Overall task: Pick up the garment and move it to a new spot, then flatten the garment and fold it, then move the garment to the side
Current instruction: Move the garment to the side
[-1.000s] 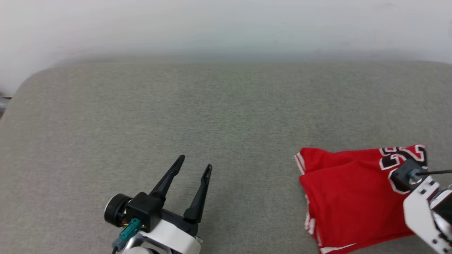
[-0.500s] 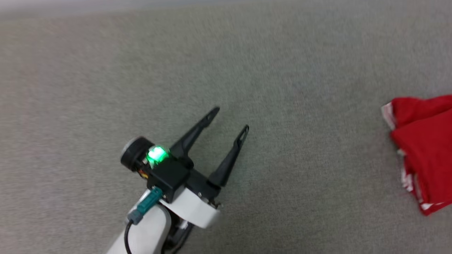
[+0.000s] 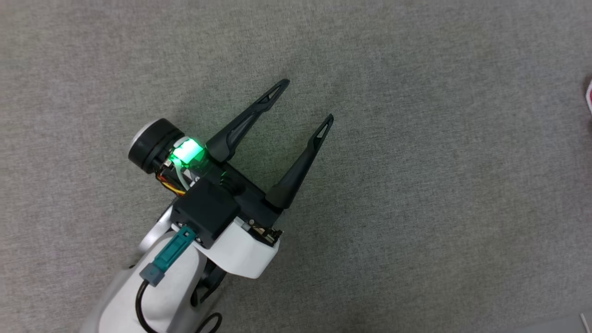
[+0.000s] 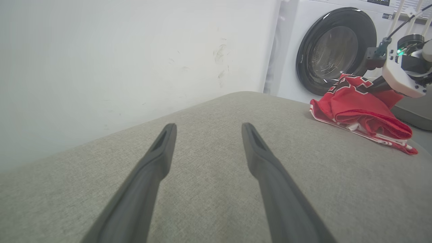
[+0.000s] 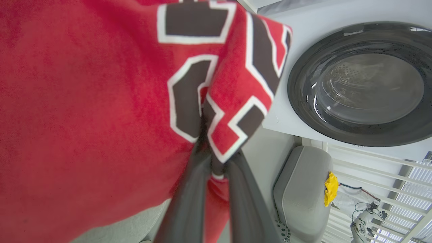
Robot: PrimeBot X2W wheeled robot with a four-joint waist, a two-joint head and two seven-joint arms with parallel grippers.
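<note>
The garment [image 4: 357, 111], a red jersey with black-and-white block characters, lies bunched near the right end of the grey padded surface [image 3: 416, 185]. A sliver of the garment [image 3: 589, 95] touches the head view's right edge. My right gripper [image 5: 211, 158] is shut on a fold of the garment [image 5: 84, 101] beside the characters. In the left wrist view, the right gripper [image 4: 378, 86] reaches into the cloth from the right. My left gripper [image 3: 308, 101] hovers open and empty over bare grey fabric, far left of the garment; its fingers [image 4: 162, 148] point toward the wall.
A white washing machine with a dark round door [image 4: 334, 50] stands just past the surface's right end, behind the garment. A white wall [image 4: 118, 60] runs along the far edge. A grey seat with a yellow object [image 5: 330, 184] stands beside the machine.
The head camera has swung down and to the left, so the garment slid to the picture's right edge and the wall left the view. Both grippers keep their states.
</note>
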